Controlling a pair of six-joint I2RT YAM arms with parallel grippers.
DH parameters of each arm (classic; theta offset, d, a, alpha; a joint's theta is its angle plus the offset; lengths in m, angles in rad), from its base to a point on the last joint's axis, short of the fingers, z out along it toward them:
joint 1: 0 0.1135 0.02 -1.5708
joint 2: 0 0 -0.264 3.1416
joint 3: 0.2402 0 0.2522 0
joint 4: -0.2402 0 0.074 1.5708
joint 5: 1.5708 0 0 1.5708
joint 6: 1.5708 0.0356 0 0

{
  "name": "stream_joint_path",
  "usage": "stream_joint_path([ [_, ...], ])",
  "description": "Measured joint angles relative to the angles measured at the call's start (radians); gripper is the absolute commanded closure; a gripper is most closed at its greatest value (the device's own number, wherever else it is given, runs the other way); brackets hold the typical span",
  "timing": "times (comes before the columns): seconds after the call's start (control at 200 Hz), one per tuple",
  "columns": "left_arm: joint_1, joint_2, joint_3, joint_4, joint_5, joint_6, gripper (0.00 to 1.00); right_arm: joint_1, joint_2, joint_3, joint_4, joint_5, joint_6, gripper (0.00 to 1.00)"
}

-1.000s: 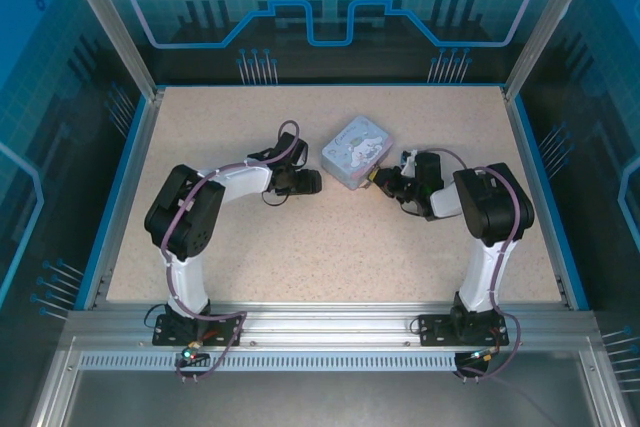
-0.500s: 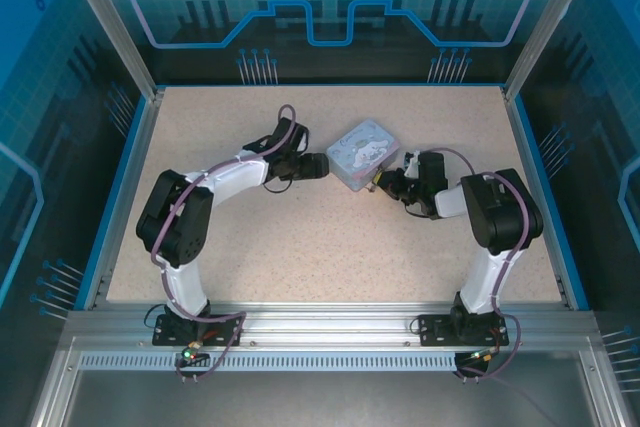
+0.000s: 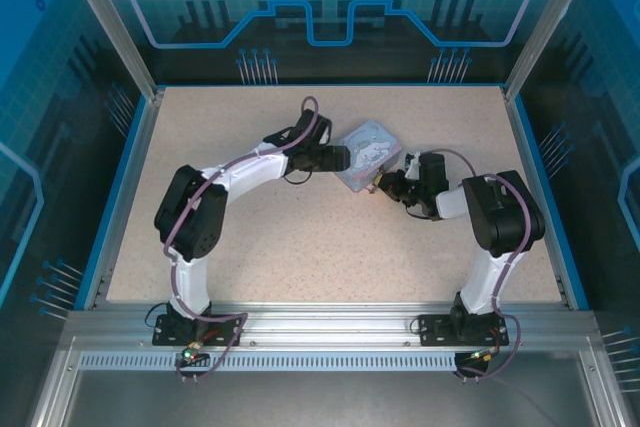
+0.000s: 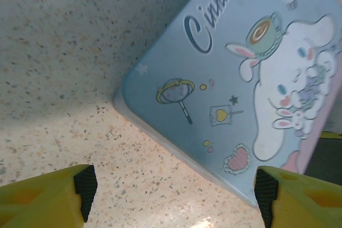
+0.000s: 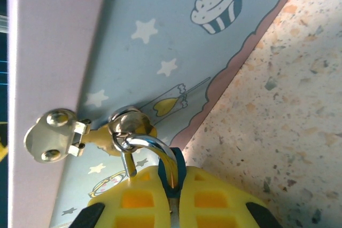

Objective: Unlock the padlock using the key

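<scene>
- Motion overhead: left gripper (image 3: pixel 343 159) has swung in from the left to the pale blue rectangular cartoon-print tin (image 3: pixel 372 150). Right gripper (image 3: pixel 384 182) stays at the tin's near-right edge. I judge bracing comes next.
- Left wrist: yellow fingers (image 4: pixel 51 198) stand wide apart with the tin's corner ahead, untouched.
- Right wrist: fingers are clamped on the tiny metal padlock (image 5: pixel 148 147), whose shackle is through the tin's hasp ring. It looks unlocked.

The left arm (image 3: pixel 245 173) and right arm (image 3: pixel 486 272) have white links, black joint housings and a lilac cable (image 3: pixel 311 109) each. Black base plates (image 3: pixel 188 323) sit on the aluminium rail (image 3: pixel 330 327); the fingers (image 4: pixel 43 196) are yellow.
</scene>
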Motion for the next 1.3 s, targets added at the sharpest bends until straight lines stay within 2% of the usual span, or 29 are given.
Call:
stream_joint_path([
  [0.225, -0.036, 0.068, 0.073, -0.054, -0.091, 0.035, 0.18, -0.007, -0.007, 0.0, -0.019, 0.0, -0.007, 1.0],
  [0.37, -0.045, 0.087, 0.101, -0.074, -0.122, 0.055, 0.2, -0.017, -0.013, 0.003, -0.038, -0.004, -0.008, 1.0],
  [0.655, -0.052, 0.111, 0.132, -0.078, -0.124, 0.076, 0.27, -0.056, -0.013, 0.021, -0.058, -0.039, 0.011, 1.0],
  [1.016, -0.067, 0.151, 0.167, -0.034, -0.101, 0.079, 0.3, -0.157, 0.072, 0.054, 0.053, -0.161, 0.191, 1.0],
  [1.121, -0.067, 0.156, 0.171, -0.027, -0.095, 0.079, 0.3, -0.166, 0.072, 0.082, -0.001, -0.171, 0.193, 1.0],
  [1.186, -0.068, 0.159, 0.176, -0.028, -0.095, 0.079, 0.3, -0.17, 0.072, 0.132, -0.096, -0.186, 0.175, 1.0],
  [1.301, -0.067, 0.169, 0.189, -0.027, -0.096, 0.08, 0.31, -0.172, 0.081, 0.341, -0.462, -0.126, 0.032, 1.0],
])
